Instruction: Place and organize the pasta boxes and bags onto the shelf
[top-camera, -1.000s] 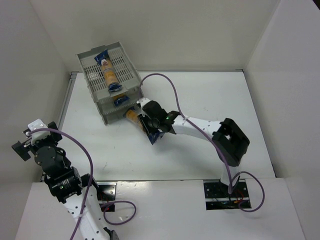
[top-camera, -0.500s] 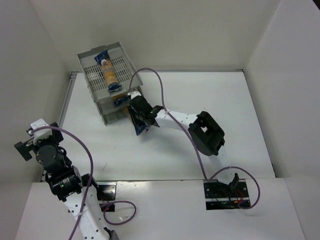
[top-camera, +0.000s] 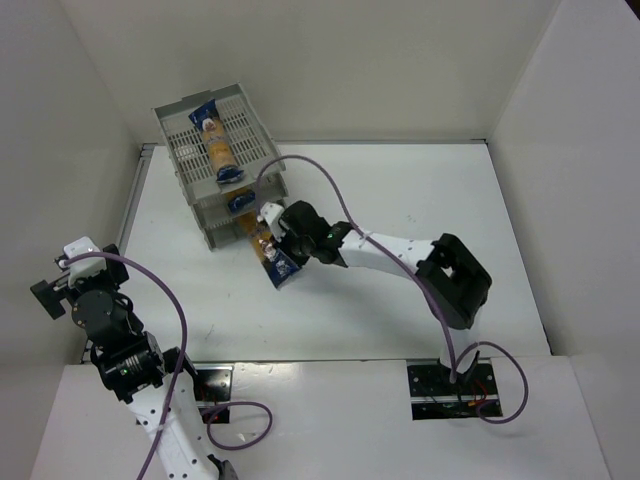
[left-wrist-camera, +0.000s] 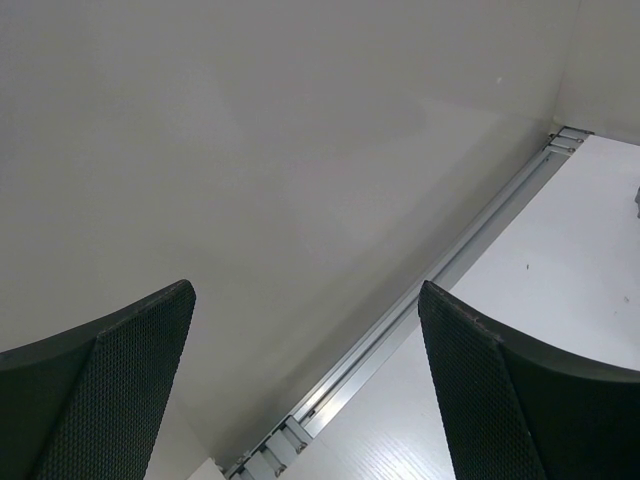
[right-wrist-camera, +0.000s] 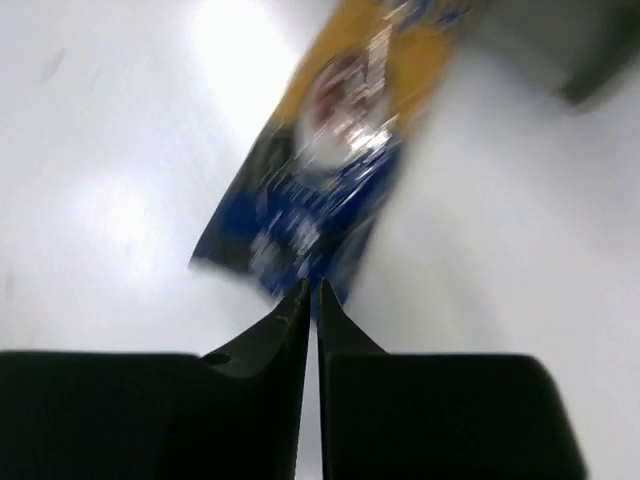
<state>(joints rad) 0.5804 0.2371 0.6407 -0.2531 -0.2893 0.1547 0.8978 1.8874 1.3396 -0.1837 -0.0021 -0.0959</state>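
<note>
Drawn back rightward since a moment ago, the right arm (top-camera: 400, 250) is bending. Nearest, the left gripper (left-wrist-camera: 305, 290) is idling spread wide; the right gripper (right-wrist-camera: 310, 290) is hanging pinched together by the blue end of a pasta bag (top-camera: 272, 255) poking from the shelf's (top-camera: 190, 170) bottom tray.

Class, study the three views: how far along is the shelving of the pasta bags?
Done: one bag lies on the top tray of the shelf, another in the middle tier. In hand: the third bag sticks out of the bottom tier, the right gripper shut at its blue end. To do: pushing it fully in. The left gripper hangs open.
</note>
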